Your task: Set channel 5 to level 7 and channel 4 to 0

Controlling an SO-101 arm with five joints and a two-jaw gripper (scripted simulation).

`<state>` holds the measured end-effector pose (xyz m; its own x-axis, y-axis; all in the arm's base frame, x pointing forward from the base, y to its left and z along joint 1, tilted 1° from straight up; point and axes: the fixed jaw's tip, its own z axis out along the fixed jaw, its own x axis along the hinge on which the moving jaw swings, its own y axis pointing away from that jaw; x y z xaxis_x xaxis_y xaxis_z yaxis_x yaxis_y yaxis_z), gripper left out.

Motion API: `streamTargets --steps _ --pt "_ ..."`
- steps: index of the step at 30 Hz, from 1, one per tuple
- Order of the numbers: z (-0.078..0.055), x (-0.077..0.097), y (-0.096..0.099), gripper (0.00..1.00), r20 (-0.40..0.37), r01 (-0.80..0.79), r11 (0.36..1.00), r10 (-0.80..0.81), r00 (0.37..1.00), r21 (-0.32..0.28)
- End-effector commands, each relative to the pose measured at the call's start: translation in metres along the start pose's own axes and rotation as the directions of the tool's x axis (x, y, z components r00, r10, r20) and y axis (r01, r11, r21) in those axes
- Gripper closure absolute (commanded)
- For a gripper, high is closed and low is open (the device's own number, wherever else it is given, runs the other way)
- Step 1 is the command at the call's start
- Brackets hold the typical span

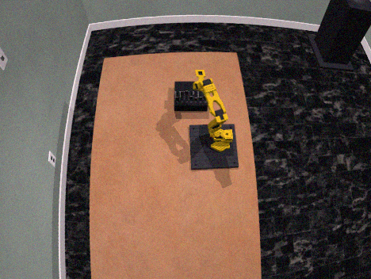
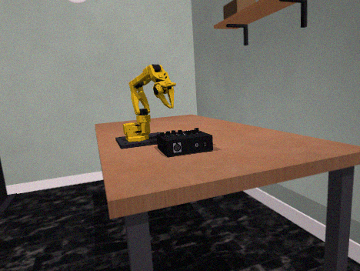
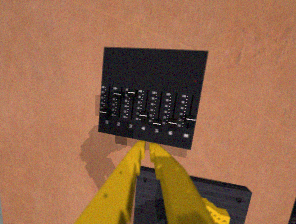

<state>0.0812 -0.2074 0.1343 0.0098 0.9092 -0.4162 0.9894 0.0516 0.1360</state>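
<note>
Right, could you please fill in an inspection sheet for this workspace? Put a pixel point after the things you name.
Surface: brown table (image 1: 158, 222) (image 2: 246, 162); shadows fall across it.
Job's things: lighting desk (image 1: 190, 107) (image 2: 186, 145) (image 3: 152, 67); fader 5 (image 3: 157, 123) sits near its numbered end, fader 3 (image 3: 131, 92) near the other.
Clutter: nothing seen.
Tool: shut (image 3: 148, 144), holding nothing, raised above the table.
Cables: nothing seen.
Surroundings: dark patterned floor (image 1: 301, 178) (image 2: 77, 227), green walls, wall shelf (image 2: 261, 12) with a box.

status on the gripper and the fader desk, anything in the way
gripper shut, holding nothing, raised above table height; lighting desk on table, channel 5 fader near its numbered end; nothing seen blocking the faders in wrist view
</note>
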Motion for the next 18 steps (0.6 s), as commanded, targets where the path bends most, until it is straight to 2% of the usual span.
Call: streamTargets --steps 1,10,18 --pt "0.006 0.002 0.003 1.00 -0.014 0.000 1.000 0.000 1.000 -0.002" --pt "0.007 0.003 0.003 1.00 -0.015 0.001 1.000 -0.001 1.000 -0.003" --pt "0.018 0.008 0.004 1.00 -0.018 0.004 1.000 -0.004 1.000 -0.007"
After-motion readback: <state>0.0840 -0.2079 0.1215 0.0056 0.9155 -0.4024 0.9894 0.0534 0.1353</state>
